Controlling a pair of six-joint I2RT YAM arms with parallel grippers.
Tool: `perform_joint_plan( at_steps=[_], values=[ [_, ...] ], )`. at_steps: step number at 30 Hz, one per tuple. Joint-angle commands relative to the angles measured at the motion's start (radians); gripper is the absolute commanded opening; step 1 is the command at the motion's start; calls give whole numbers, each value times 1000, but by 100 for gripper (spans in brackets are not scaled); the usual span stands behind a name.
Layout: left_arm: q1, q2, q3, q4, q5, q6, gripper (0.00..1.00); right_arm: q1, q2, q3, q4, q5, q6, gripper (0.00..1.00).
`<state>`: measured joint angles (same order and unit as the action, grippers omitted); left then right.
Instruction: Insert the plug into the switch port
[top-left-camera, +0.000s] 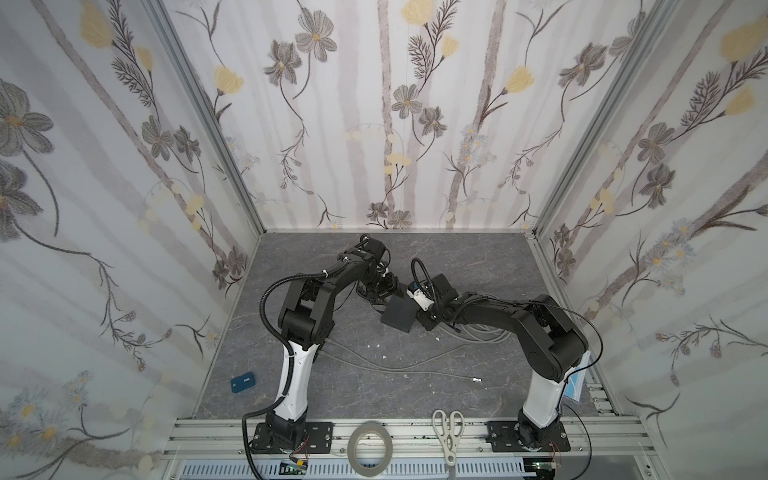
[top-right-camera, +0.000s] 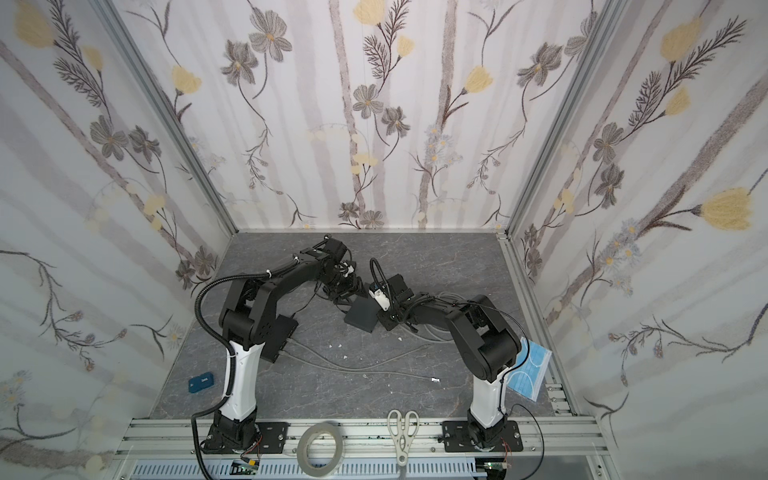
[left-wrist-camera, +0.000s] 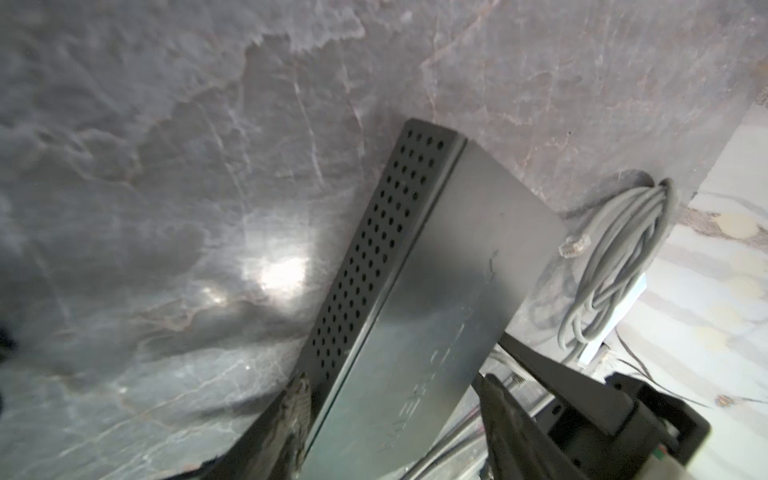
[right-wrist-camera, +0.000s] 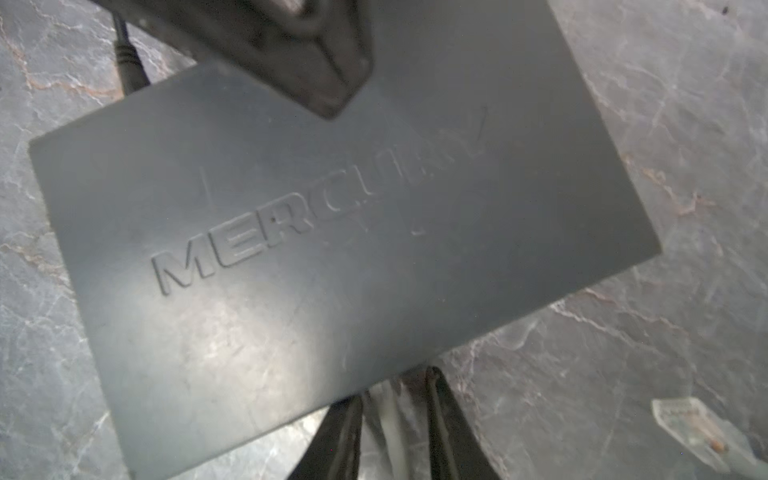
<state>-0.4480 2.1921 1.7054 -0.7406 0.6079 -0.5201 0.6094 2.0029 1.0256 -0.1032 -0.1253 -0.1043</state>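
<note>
The black switch with MERCURY embossed on its lid sits tilted at mid-table in both top views. My left gripper is shut across its width, one finger on the perforated side and the other on the opposite edge. My right gripper is at the switch's near edge, its fingers slightly apart around a grey cable without pinching it. That cable runs under the switch's edge, where its plug and the port are hidden.
A loose clear connector lies on the table beside my right gripper. A grey cable coil lies to the right of the switch. A blue box, tape roll, scissors and a thin cable are nearer the front.
</note>
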Motion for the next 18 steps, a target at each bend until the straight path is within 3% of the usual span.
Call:
perform_joint_plan(
  at_steps=[1,10,12,16,18],
  values=[
    [13,-22,32,-80,33,38,66,-19,-53,-53,105,-63,56,29],
    [85,-120,0,-85,-20,62,67,-99,-247,-212,214,-186,203,38],
    [91,-134,-10,-80,-21,63,67,-179,-294,-268,309,-236,321,38],
    [93,-148,-23,-71,-20,60,67,-373,-387,-430,499,-219,657,40],
    [91,-149,-24,-69,-13,53,67,-438,-432,-467,530,-192,759,42]
  ],
)
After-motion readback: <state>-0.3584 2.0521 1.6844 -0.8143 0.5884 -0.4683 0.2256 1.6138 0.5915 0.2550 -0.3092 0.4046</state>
